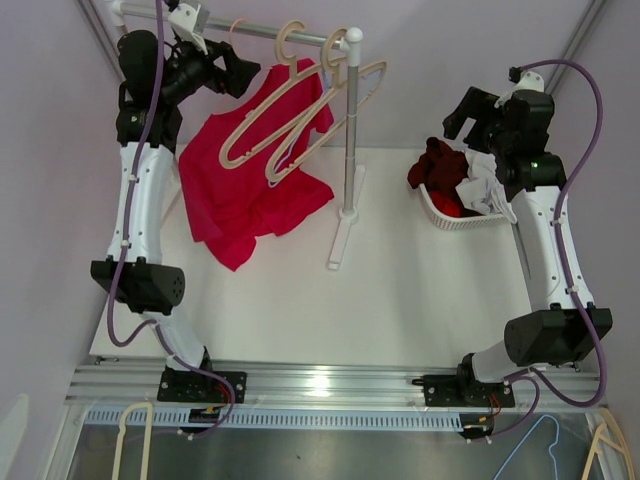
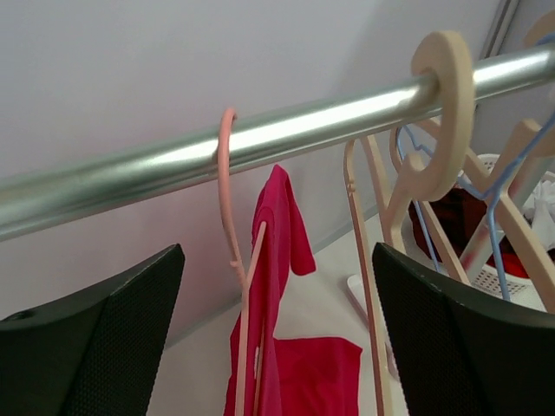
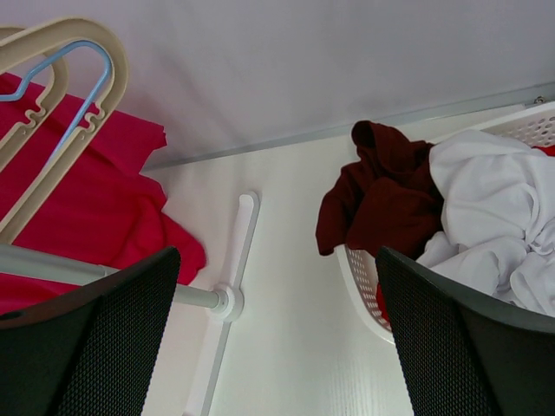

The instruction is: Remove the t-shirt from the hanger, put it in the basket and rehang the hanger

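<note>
1. The t-shirt (image 1: 245, 190) is hanging from the pink hanger (image 2: 227, 182) near the middle of the rail (image 1: 265, 31), and its lower part is pooling on the table (image 1: 400, 300) at the far left.
2. You are dealing with soft, light, limp cloth. I judge it will be stretching and bunching instead of sliding off as one piece.
3. The left tool (image 1: 238, 72) is hovering just beside the rail, facing the pink hook. Its jaws are gaping wide and gripping nothing.
4. The right tool (image 1: 462, 108) is waiting over the basket (image 1: 450, 222) on the right, well apart from the shirt. Its jaws are also spread wide and empty.
5. In the left wrist view, the cloth is draping over the hanger's shoulder in a narrow fold. Be pinching there, near the neck, where the fabric is lying doubled and giving the fingers something thick to bite.
6. The thin hanger is probably swinging freely, so any pull on the cloth is likely to be dragging it along the rail. Consider steadying it with one tool while the other is peeling the cloth.
7. The beige hangers (image 1: 290, 110) are resting against the shirt. Be watching for snags when lifting the cloth past them.
</note>
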